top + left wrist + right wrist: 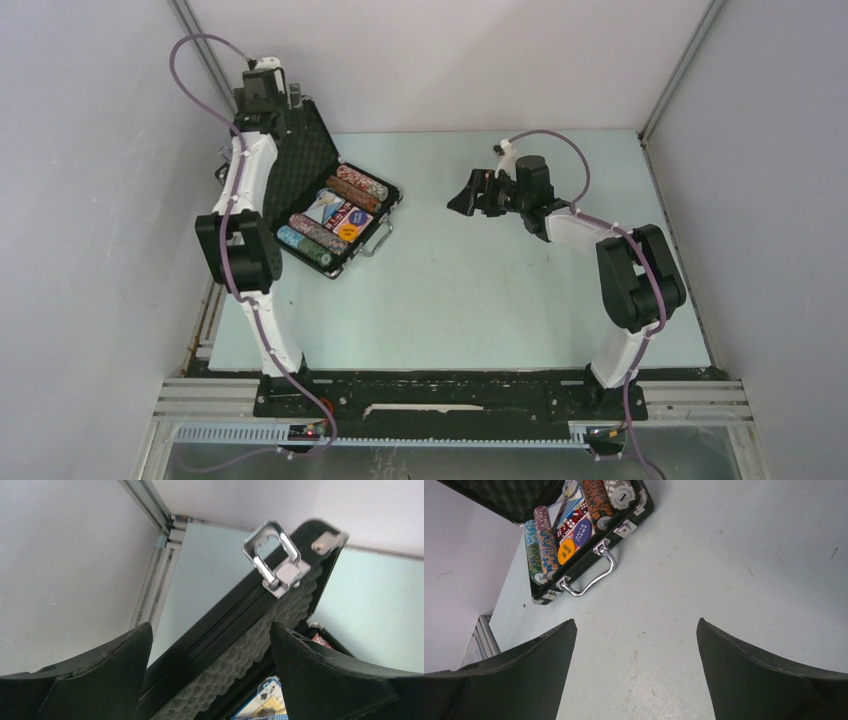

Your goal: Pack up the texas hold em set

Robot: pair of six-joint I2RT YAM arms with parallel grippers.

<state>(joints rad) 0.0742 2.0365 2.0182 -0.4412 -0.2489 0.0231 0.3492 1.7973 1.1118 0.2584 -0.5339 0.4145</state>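
Poker case lay open at the far left of the surface, its lid propped up against the left wall side and its silver handle facing the middle. Inside it I could see rows of many-coloured chips along both ends, with cards, an orange round button and a purple one packed between them. My left pincer was up at the top edge of the lid, spread wide, with the lid's black rim and its egg-crate foam lining running between my two fingers; I could not tell whether either finger touched the rim. A silver clasp stuck out from that edge just beyond my fingertips. My right pincer hung over bare surface to the right of the case, well apart from it, spread wide with nothing in it and pointing toward the handle.
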